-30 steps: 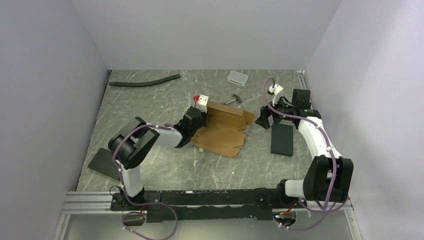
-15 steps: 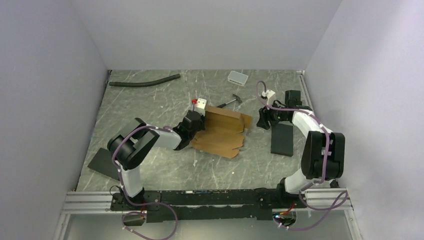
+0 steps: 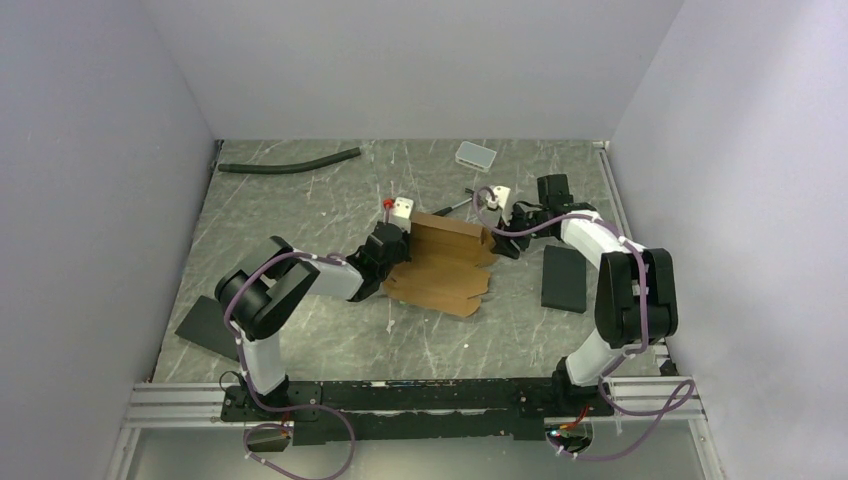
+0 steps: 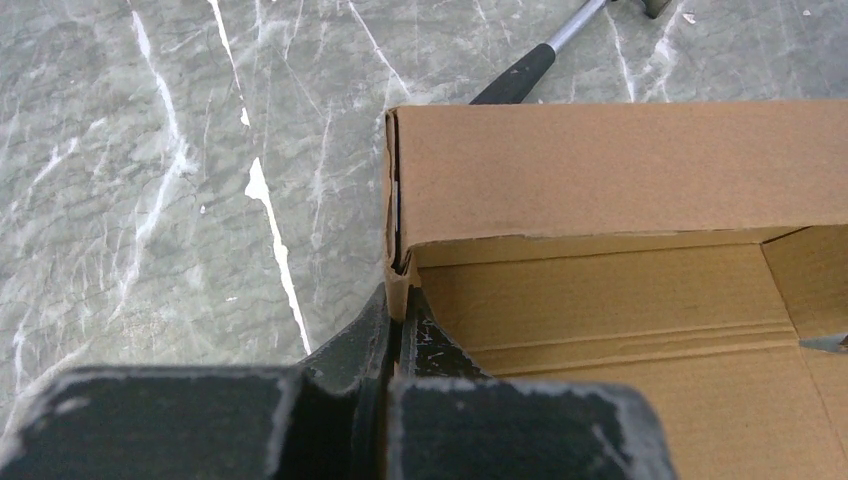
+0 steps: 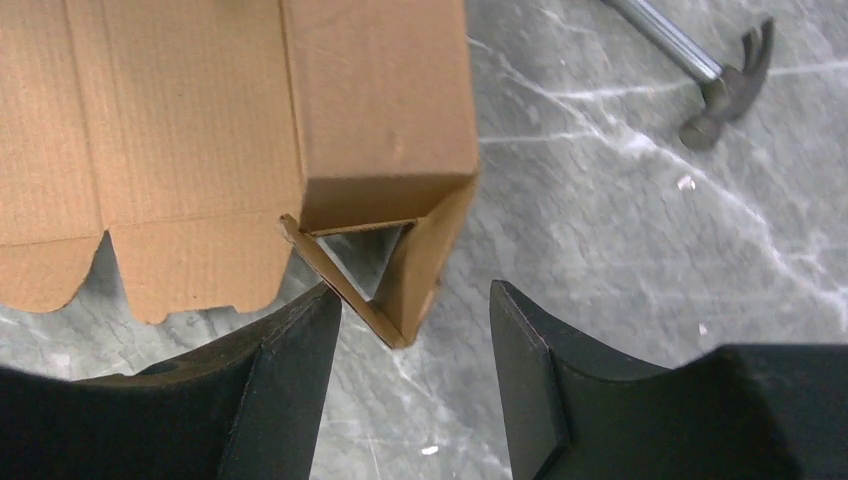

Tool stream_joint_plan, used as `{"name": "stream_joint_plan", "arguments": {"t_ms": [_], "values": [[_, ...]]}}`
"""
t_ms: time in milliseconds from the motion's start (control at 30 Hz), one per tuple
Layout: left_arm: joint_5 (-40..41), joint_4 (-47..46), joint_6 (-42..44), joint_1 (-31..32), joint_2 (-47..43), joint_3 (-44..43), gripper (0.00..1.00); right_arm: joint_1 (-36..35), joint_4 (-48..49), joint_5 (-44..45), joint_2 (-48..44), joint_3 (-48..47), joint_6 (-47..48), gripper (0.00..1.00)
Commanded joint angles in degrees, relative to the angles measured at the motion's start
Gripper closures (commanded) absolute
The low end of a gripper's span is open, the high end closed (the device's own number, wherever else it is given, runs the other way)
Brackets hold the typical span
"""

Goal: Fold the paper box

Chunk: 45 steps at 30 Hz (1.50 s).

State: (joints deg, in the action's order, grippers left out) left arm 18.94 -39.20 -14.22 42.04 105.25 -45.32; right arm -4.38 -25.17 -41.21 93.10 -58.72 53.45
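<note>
The paper box point(image 3: 447, 268) lies in the middle of the table point(image 3: 300, 215), half formed. Its far wall stands upright, while the base and scalloped flaps lie flat toward the arms. The left hand point(image 4: 395, 335) is clamped together on the box's left corner, pinching the thin cardboard where the side meets the far wall. The right hand point(image 5: 412, 300) is apart at the box's right end, its fingers point(image 5: 290, 370) straddling the folded corner without clearly touching it. A hammer point(image 5: 722, 88) lies just beyond the box.
</note>
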Motion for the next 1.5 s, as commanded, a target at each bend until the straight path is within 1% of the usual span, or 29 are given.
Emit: {"name": "stream_joint_plan", "arguments": {"t_ms": [0,333,433,533,667,800,933,1033,1167,1267,1367,1467], "values": [[0.15,-1.65,-1.56,0.51,-1.72,0.40,1.00,-1.90,-1.01,-3.44,1.06,-1.65,5.10,0.41],[0.12,-1.73,-3.02,1.10,-2.37,0.87,1.00,-2.46,3.10,-2.45,0.76,0.89,-2.46,0.42],[1.27,-0.15,-4.39,1.48,-2.80,0.64,1.00,-2.47,3.20,-2.50,-0.87,2.50,-2.79,0.38],[1.95,0.59,-6.12,1.68,-3.03,0.75,1.00,-2.55,6.43,-1.70,-2.92,5.26,-4.72,0.36],[2.19,1.16,-7.95,2.03,-3.21,0.68,1.00,-2.56,9.83,1.11,-2.92,5.89,-9.73,0.37],[2.41,1.90,-8.78,2.65,-3.13,0.11,1.00,-3.09,11.09,-1.09,-3.18,6.09,-11.83,0.42],[3.68,3.72,-9.30,3.33,-2.90,-0.50,1.00,-3.26,9.54,-4.33,-4.16,5.72,-11.95,0.44],[4.89,5.02,-9.72,3.68,-3.03,-0.92,1.00,-3.32,7.17,-5.27,-4.66,5.10,-11.57,0.41],[6.47,6.47,-10.53,4.16,-3.10,-1.47,1.00,-3.31,5.75,-3.55,-4.98,4.88,-13.20,0.41],[7.89,7.80,-11.21,4.55,-2.95,-2.03,1.00,-3.21,5.22,-0.66,-4.32,4.17,-16.42,0.41],[8.96,8.95,-11.76,5.12,-2.90,-2.53,1.00,-3.25,4.37,-0.10,-3.75,3.55,-18.46,0.40],[9.59,9.41,-12.18,5.56,-2.95,-2.70,1.00,-3.18,4.52,-1.35,-3.48,3.20,-20.48,0.40]]}}
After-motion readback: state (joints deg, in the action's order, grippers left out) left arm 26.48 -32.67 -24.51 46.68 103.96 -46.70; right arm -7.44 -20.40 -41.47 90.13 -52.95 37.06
